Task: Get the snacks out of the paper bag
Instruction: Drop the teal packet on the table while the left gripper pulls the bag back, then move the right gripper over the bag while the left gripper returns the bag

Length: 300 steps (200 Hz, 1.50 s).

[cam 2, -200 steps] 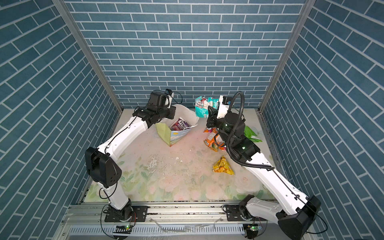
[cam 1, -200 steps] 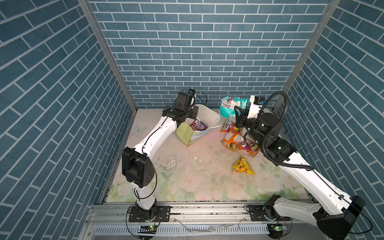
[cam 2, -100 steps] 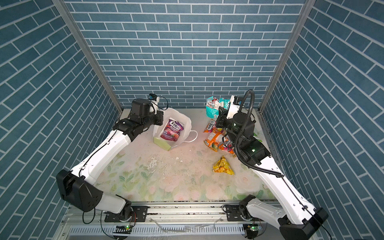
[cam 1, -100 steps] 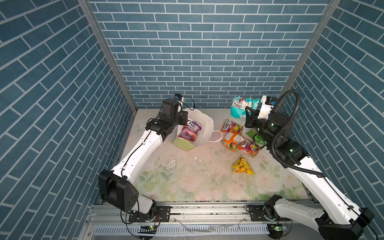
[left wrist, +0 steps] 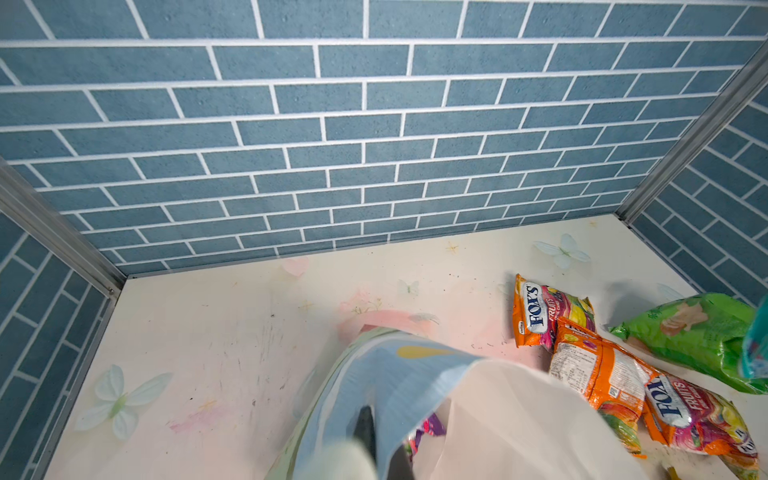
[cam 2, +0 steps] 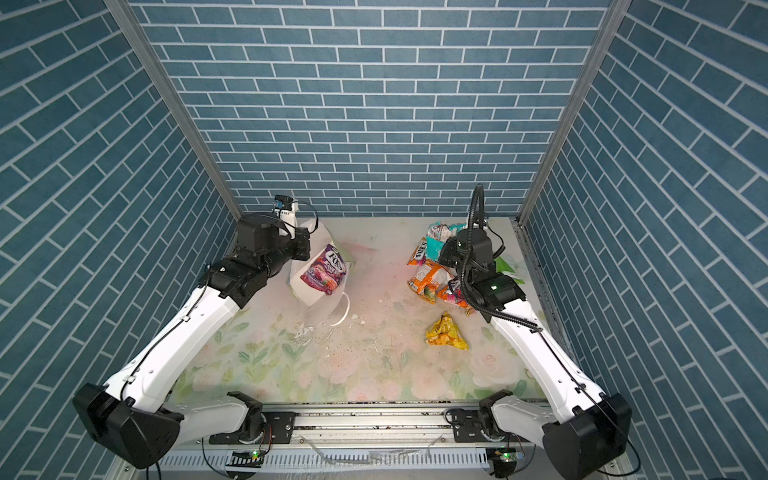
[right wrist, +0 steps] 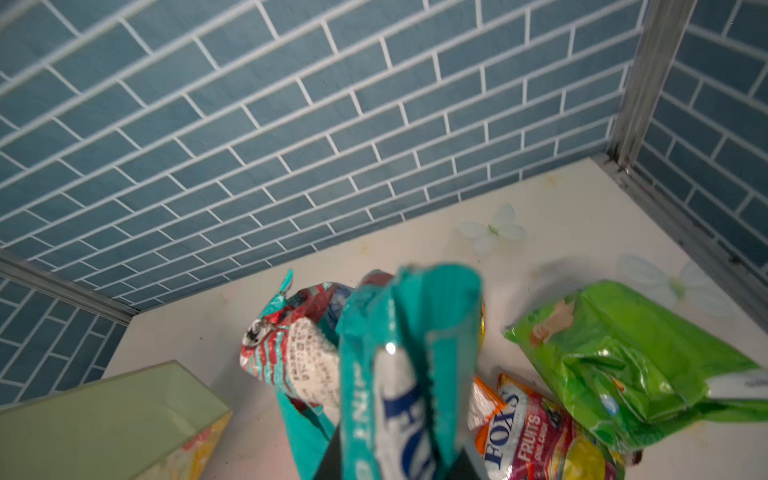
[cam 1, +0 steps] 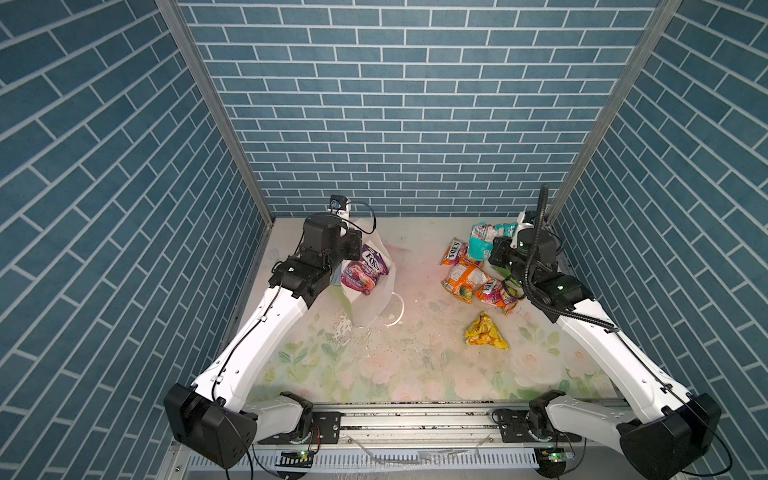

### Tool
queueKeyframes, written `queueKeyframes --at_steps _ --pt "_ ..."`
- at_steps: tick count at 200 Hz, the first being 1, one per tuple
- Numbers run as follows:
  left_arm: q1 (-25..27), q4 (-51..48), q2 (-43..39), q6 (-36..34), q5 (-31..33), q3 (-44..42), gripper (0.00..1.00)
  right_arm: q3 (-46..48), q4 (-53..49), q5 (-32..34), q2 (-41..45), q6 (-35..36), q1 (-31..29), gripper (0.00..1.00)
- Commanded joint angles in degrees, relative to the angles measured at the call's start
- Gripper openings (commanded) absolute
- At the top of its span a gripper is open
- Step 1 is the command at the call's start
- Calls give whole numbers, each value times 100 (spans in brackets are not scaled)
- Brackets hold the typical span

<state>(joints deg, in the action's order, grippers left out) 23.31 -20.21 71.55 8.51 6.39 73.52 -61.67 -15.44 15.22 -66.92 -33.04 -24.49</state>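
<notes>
Flowered tabletop (cam 1: 415, 365), blue brick walls (cam 1: 395, 104).
Pinches paper bag (cam 1: 374, 309) wall in left gripper (left wrist: 362, 436) jaws; clamps teal packet (right wrist: 403, 345) in right gripper (right wrist: 399, 463) jaws.

Bright, even light; soft shadows. Top views sharp (edges bowed). Right wrist view blurred, teal packet (right wrist: 409, 374) defocused.

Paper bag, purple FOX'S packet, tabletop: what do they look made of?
Paper bag: paper or thin card, likely coated; flat folded panels, matte white inside, printed outside.
Purple FOX'S packet: thin plastic film, fairly glossy; crinkled surface with a light sheen.
Tabletop: smooth sheet with a floral print, possibly vinyl or laminate; scuffed and speckled, and what lies under it is not visible.
</notes>
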Motion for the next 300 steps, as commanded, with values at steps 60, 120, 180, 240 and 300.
queueKeyframes --at_steps 60,120,180,240,300 --pt "-20 435 97 -45 83 -2 2 785 401 -525 -752 -836 571 0" --pt "-20 450 191 -8 2 31 1 723 369 -769 -1021 -815 629 49" --pt "-19 394 559 39 42 265 1 560 213 -893 -807 -536 629 69" --pt "-77 -177 1453 -321 582 1160 1 484 479 -1385 -562 -233 627 70" --pt "-465 -733 2311 -565 513 2540 0 538 1049 -1989 -540 -203 590 69"
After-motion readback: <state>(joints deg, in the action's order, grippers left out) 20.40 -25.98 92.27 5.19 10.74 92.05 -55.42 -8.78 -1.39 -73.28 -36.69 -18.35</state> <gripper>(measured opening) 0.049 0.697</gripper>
